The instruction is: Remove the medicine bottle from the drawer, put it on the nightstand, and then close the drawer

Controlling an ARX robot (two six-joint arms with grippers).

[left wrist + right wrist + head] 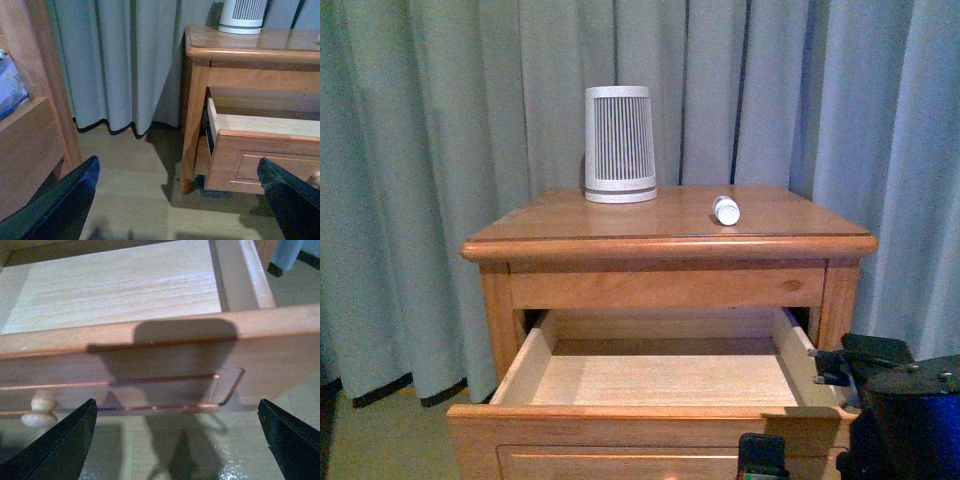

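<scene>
Front view, medicine bottle [726, 210]: lying on its side on the nightstand [560, 228] top, right of centre, well apart from the ribbed white-grey device [619, 144] standing further back.
Front view, drawer [660, 380]: pulled fully out, pale wood floor bare, nothing inside.
Front view, right arm: dark housing low at the right, beside the drawer's front corner; fingers not seen from here.
Front view, backdrop: grey-blue curtain [420, 150] behind the furniture.

Left wrist view, left hand [180, 200]: fingers spread wide, nothing between them, hovering over the wooden floor [140, 170] well to the side of the nightstand [240, 47].
Left wrist view, drawer [260, 150]: seen from the side, jutting out of the carcass.
Left wrist view, other furniture: wooden frame [30, 125] close by at one edge.

Right wrist view, right hand [177, 440]: fingers spread, empty, just in front of the drawer [150, 365] front, its shadow across the panel.
Right wrist view, knob [42, 410]: off to one side of the hand, not between the fingers.

Progress: bottle out and set down, by the look of it; only the push to shut the drawer left.
</scene>
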